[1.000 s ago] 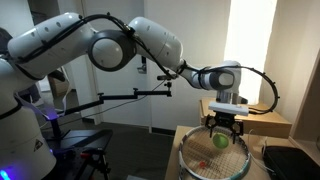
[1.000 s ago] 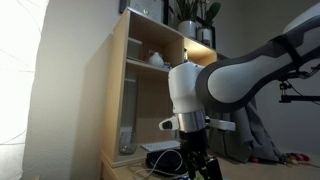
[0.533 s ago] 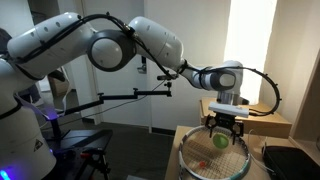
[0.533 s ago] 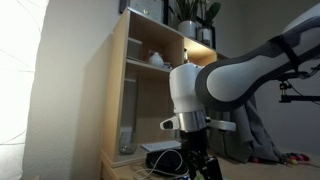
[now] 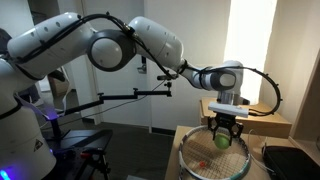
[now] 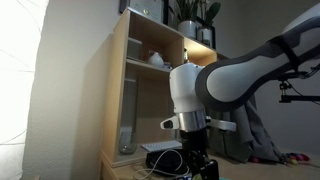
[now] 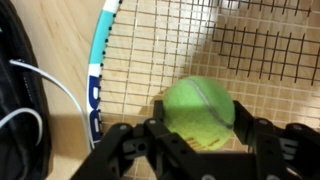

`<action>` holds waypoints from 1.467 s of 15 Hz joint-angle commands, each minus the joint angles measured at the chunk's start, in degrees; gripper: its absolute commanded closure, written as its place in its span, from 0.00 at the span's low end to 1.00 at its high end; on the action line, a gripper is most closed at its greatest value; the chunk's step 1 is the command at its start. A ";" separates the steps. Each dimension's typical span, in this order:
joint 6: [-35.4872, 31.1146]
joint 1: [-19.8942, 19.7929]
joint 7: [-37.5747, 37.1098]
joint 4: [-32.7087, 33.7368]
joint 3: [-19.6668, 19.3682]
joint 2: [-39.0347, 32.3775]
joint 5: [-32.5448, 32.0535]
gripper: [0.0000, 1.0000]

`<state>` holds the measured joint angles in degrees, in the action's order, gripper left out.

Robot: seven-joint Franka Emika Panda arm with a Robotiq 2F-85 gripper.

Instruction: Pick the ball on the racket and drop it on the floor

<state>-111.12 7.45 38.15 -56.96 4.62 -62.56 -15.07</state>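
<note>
Both fingers of my gripper (image 7: pixel 200 118) are clenched on the ball (image 7: pixel 198 103), lower centre of the wrist view, resting on the racket (image 7: pixel 160 45) strings.

1. I see the ball (image 7: pixel 198 108) low in the frame, right of centre, resting on the racket (image 7: pixel 97 78) strings.
2. The gripper (image 7: pixel 200 128) enters from the bottom edge; its dark fingers (image 7: pixel 158 122) sit against the ball's left and right sides.
3. The racket's white frame, with blue lettering, runs from top centre down to lower left.
4. Left of the frame I see a pale wooden surface (image 7: pixel 60 40).
5. A black bag (image 7: pixel 14 80) with a white cable (image 7: pixel 24 112) fills the left edge.
</note>
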 commanded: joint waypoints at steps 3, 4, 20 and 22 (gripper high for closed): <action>-2.00 2.87 -6.85 -5.36 -1.91 4.70 -3.39 0.58; -2.66 3.51 -8.76 -6.76 -1.93 5.84 -4.31 0.58; -22.73 8.59 -21.86 -31.78 -2.36 21.83 -15.88 0.58; -24.84 8.52 -21.86 -33.37 -2.41 22.32 -15.92 0.58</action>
<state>-131.96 16.15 17.70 -84.57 2.53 -43.86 -29.74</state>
